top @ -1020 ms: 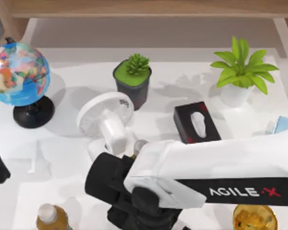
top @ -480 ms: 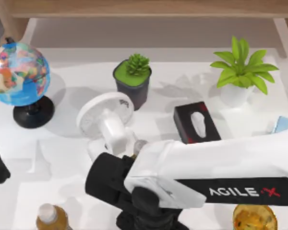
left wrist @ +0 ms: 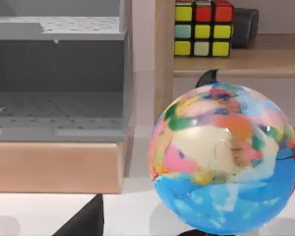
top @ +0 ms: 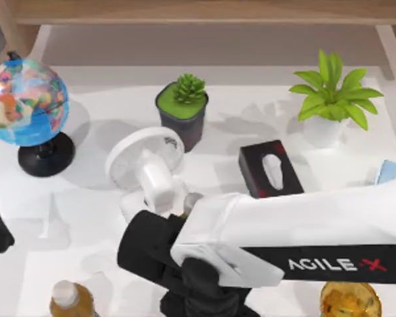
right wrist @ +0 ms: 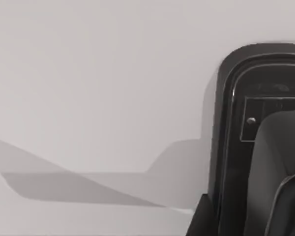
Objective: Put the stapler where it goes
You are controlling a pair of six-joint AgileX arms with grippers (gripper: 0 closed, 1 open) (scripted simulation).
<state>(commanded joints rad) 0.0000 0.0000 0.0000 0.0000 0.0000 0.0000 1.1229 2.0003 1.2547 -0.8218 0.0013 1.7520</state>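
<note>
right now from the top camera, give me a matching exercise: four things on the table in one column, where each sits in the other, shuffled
Things:
1. globe
2. tissue box
3. leafy plant in white pot
4. amber bottle

Places:
a. near edge, left of the right arm
b. far right
c. left side, on a black stand
d. middle, just beyond the right arm

Pairs: 1-c, 2-d, 3-b, 4-a

A multicoloured globe stands close at hand on a white table. Behind it, a wooden shelf carries a colour-tiled puzzle cube with a dark object just beside it. Alongside is a grey perforated rack on a wooden base.
</note>
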